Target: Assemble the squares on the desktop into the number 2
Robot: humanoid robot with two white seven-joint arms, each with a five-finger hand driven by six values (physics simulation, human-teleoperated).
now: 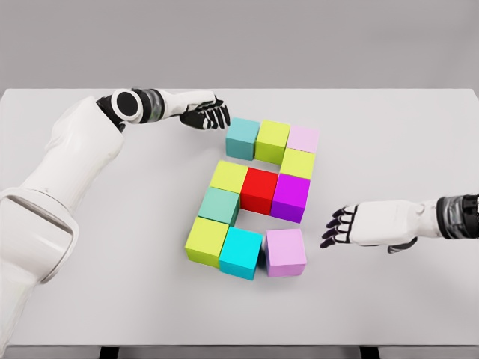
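From the head camera I see a plain white matte tabletop that fills most of the view, its far edge running straight across the upper part of the picture, with a bare grey wall behind it. Dark table supports show at the bottom edge.

The coloured cubes sit near the middle of the table in a blocky figure. Top row: a teal cube, a yellow-green cube and a pale pink cube, touching side by side. Just below the pink one is a second yellow-green cube. The middle row holds a third yellow-green cube, a red cube and a magenta cube, all pressed together. A sea-green cube sits under the left end of that row. The bottom row has a fourth yellow-green cube, a bright cyan cube touching it, and a lilac cube turned slightly askew, with a thin wedge of gap beside the cyan one.

My left hand reaches in over the far side of the table, its dark fingers loosely extended and holding nothing, fingertips just beside the teal cube; I cannot tell whether they touch it. My right hand lies low over the table to the right of the lilac cube, apart from it, fingers spread and relaxed, empty
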